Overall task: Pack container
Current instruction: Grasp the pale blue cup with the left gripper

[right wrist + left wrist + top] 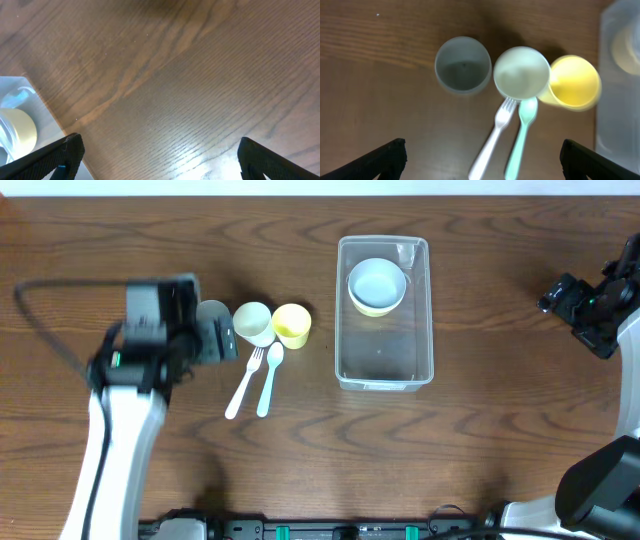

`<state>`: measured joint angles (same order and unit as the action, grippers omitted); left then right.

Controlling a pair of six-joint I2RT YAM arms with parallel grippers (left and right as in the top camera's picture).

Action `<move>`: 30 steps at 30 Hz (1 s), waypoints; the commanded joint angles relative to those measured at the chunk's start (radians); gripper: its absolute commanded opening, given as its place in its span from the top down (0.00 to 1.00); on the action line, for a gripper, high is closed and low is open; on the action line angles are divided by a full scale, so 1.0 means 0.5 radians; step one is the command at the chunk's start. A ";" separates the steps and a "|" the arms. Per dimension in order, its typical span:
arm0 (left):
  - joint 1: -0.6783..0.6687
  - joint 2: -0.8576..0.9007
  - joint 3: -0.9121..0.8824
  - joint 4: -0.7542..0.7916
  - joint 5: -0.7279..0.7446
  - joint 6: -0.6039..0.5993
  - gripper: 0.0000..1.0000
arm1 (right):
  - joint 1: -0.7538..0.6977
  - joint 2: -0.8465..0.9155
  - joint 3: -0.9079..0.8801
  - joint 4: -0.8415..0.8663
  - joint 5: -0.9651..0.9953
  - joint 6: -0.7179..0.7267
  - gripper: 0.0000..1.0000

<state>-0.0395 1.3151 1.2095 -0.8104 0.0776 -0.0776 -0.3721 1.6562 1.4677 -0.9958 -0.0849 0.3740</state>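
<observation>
The clear plastic container stands right of centre, with stacked bowls, white over yellow, at its far end; its edge shows in the left wrist view and the right wrist view. Left of it stand a grey cup, a pale green cup and a yellow cup. A white fork and a mint spoon lie in front of the cups. My left gripper is open and empty, above the grey cup. My right gripper is open and empty, at the far right.
The dark wooden table carries everything. The left arm's black cable loops over the table's left side. The right arm's base sits at the lower right corner.
</observation>
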 commanded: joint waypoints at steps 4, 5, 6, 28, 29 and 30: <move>0.156 0.451 0.227 0.067 -0.030 -0.110 0.02 | -0.013 0.009 -0.004 0.001 0.013 -0.002 0.01; 0.188 0.494 0.227 0.083 -0.029 -0.157 0.02 | -0.013 0.009 -0.004 0.001 0.012 -0.002 0.01; 0.226 0.539 0.227 0.090 -0.030 -0.226 0.02 | -0.013 0.009 -0.004 0.001 0.013 -0.002 0.01; 0.357 1.111 0.226 0.363 -0.021 -0.291 0.56 | -0.013 0.009 -0.004 0.001 0.013 -0.002 0.01; 0.357 1.116 0.226 0.369 -0.021 -0.289 0.60 | -0.013 0.009 -0.004 0.001 0.012 -0.002 0.01; 0.357 1.117 0.226 0.373 -0.021 -0.289 0.68 | -0.013 0.009 -0.004 0.001 0.013 -0.002 0.01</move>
<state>0.1394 1.8675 1.3048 -0.6277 0.0715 -0.2298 -0.3721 1.6562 1.4677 -0.9955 -0.0849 0.3740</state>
